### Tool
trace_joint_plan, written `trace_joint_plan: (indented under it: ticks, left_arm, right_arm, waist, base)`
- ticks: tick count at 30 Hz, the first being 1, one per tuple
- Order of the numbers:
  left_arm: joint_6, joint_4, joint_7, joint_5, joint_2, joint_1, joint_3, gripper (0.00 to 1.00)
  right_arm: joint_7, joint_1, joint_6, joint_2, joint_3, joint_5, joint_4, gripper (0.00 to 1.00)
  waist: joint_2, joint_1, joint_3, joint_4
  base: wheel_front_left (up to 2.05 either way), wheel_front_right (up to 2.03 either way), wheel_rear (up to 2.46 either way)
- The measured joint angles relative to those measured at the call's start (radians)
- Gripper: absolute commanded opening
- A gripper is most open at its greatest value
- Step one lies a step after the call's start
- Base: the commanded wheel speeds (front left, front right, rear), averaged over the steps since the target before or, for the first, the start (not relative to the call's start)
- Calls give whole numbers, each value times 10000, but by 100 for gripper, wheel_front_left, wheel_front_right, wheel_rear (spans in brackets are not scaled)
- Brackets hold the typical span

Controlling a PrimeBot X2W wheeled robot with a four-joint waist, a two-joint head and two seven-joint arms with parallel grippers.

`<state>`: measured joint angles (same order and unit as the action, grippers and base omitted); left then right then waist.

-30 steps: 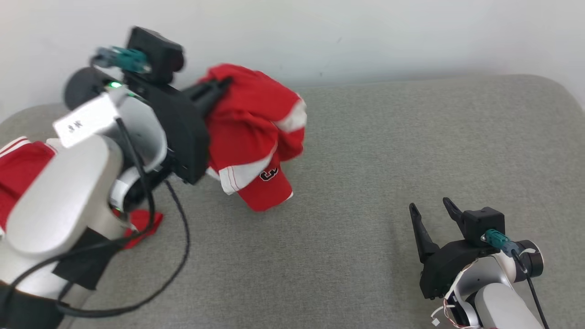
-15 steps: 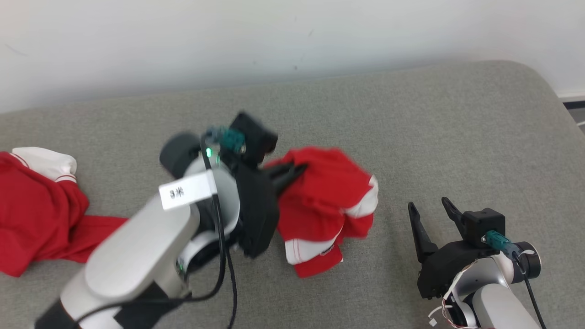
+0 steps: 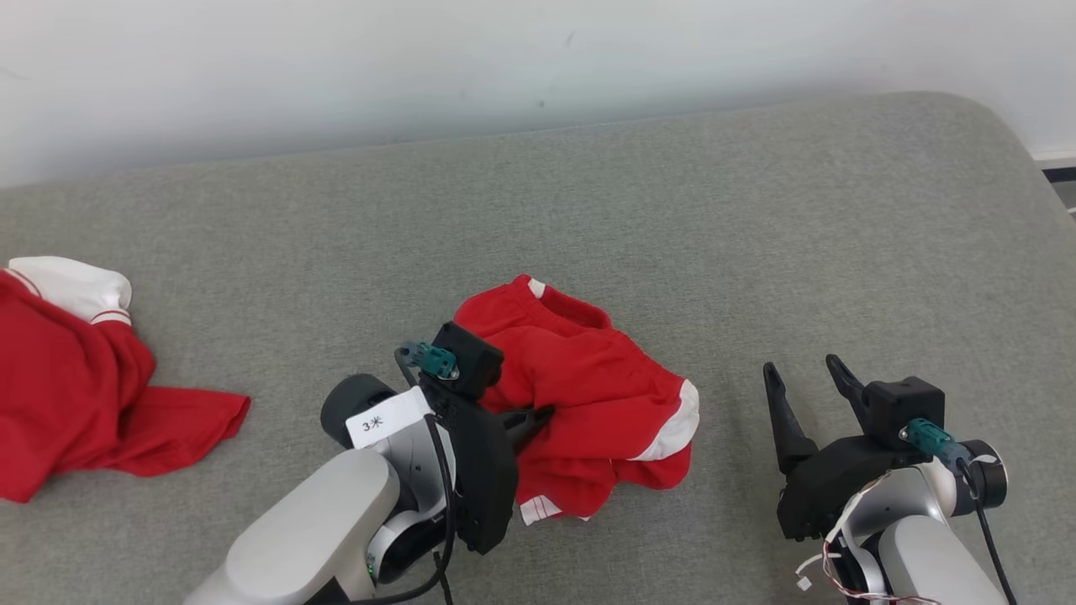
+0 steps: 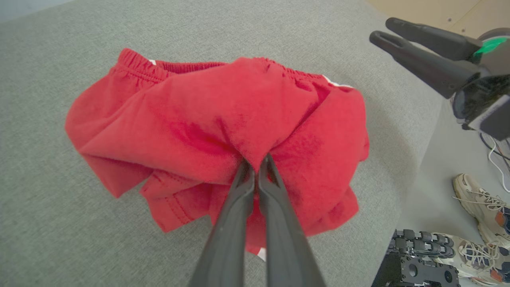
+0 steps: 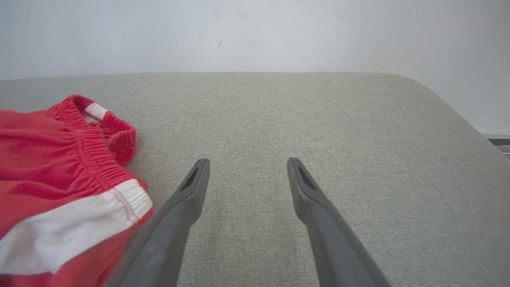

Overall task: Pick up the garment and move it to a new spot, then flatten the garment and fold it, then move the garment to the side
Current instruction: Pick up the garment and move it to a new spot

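The garment [image 3: 588, 395] is a pair of red shorts with white trim, lying crumpled on the grey cushion near the middle front. My left gripper [image 3: 542, 413] is shut on a pinch of its fabric; in the left wrist view the red shorts [image 4: 223, 131] bunch up around my closed left gripper [image 4: 257, 159]. My right gripper [image 3: 799, 370] stands open to the right of the shorts, apart from them. In the right wrist view the open right gripper [image 5: 247, 163] has bare cushion between its fingers, and the garment [image 5: 59, 167] lies at the left with its elastic waistband showing.
A second red and white garment [image 3: 76, 370] lies at the far left of the grey cushion [image 3: 756, 235]. A white wall runs behind. The cushion's rounded right edge drops to the floor, where sneakers [image 4: 478, 199] and dark equipment [image 4: 422, 259] sit.
My left gripper has carried the shorts down from mid-air onto the cushion, where they now rest in a heap. The head camera has also shifted. My right gripper has stayed open in place.
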<state>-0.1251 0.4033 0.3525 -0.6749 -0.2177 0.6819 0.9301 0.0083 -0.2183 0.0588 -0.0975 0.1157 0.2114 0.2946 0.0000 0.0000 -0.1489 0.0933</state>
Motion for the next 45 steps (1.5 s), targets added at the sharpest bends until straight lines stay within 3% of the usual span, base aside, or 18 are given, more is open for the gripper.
trace_joint_plan:
  ticks: [2,3,4,12,25,36,39,45]
  left_arm:
    - [0,232,-198,-40,94,0,-44,0]
    - [0,339,-339,-50,157,1,-140,74]
    - [0,407,-472,-50,188,17,-201,100]
    - [343,631,-1557,4,173,38,-777,100]
    - [2232,-242,-3572,510,35,-1752,-1290,100]
    - [2493,-1599,-4750,1262,-234,-3674,-1553,100]
    - [2495,-1939,-5195,1593,-370,-4140,-1996,100]
    - [2493,-1670,-5645,2276,-8,-5518,-3944,100]
  right_arm:
    - [-8,-40,-2,-6,2,0,25,100]
    - [-12,-64,-6,-6,6,2,50,100]
    - [-36,-101,-21,-4,8,19,100,100]
    - [-174,-68,-65,2,15,98,376,100]
    - [-274,646,-146,-10,13,190,554,100]
    - [-276,1073,-150,-50,36,251,359,100]
    - [-276,1097,-150,-61,21,253,268,100]
    - [-276,1330,-148,-69,-21,263,211,100]
  waist:
    - [1,1,14,-68]
    - [1,1,29,-104]
    - [0,0,52,-139]
    - [0,0,465,-426]
    - [0,-1,1327,-964]
    - [-1,-2,1691,-1295]
    - [0,-1,1709,-1339]
    - [0,-2,1694,-1432]
  base:
    - [0,0,0]
    - [0,0,0]
    - [0,0,0]
    - [0,0,0]
    - [0,0,0]
    - [0,0,0]
    - [0,0,0]
    - [0,0,0]
